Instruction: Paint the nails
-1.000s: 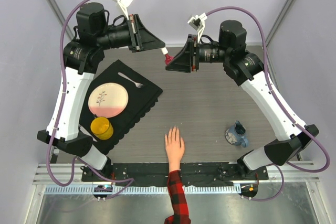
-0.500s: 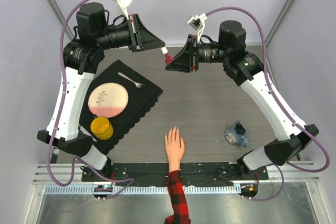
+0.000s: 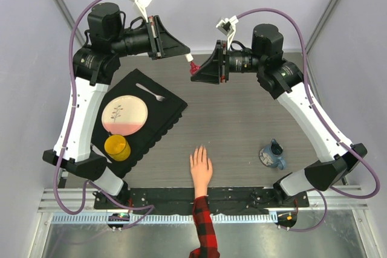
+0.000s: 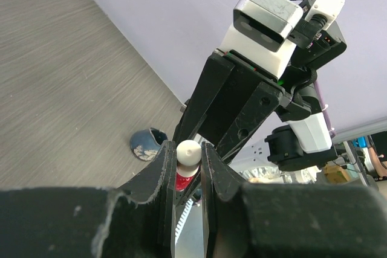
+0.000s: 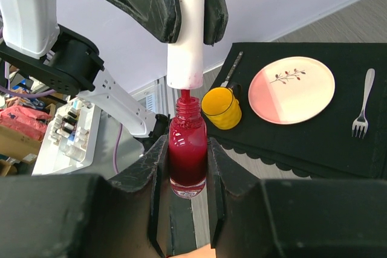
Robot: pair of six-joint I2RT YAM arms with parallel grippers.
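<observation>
Two arms: raised over the far part of the table (image 3: 242, 119), with the grippers pointing at each other and their tips almost meeting.
Left gripper (image 4: 187, 152): clamped on the white cap (image 5: 184, 34) of the polish brush, one finger on each side.
Right gripper (image 5: 187, 152): closed tight on the red polish bottle (image 5: 187, 143), which stands upright between its fingers.
Cap and bottle: the cap is off and just above the open neck. A thin red stem runs from it down into the neck, and the cap's lower rim is smeared red.
Hand (image 3: 201, 166): lies flat, palm down, by the near edge of the table between the two arm bases, fingers pointing to the far side. A red-and-black plaid sleeve (image 3: 204, 228) runs behind it.
Nails (image 3: 198, 150): at the fingertips, well apart from the bottle and both grippers; too small to tell their colour.
Black mat (image 3: 172, 110): on the left of the table, set at an angle.
On the mat: a pink-and-cream plate (image 3: 124, 116), a fork (image 3: 151, 93) just beyond it, and a yellow cup (image 3: 117, 147) at the near corner.
Blue mug (image 3: 272, 155): on the right of the table, well apart from the hand.
</observation>
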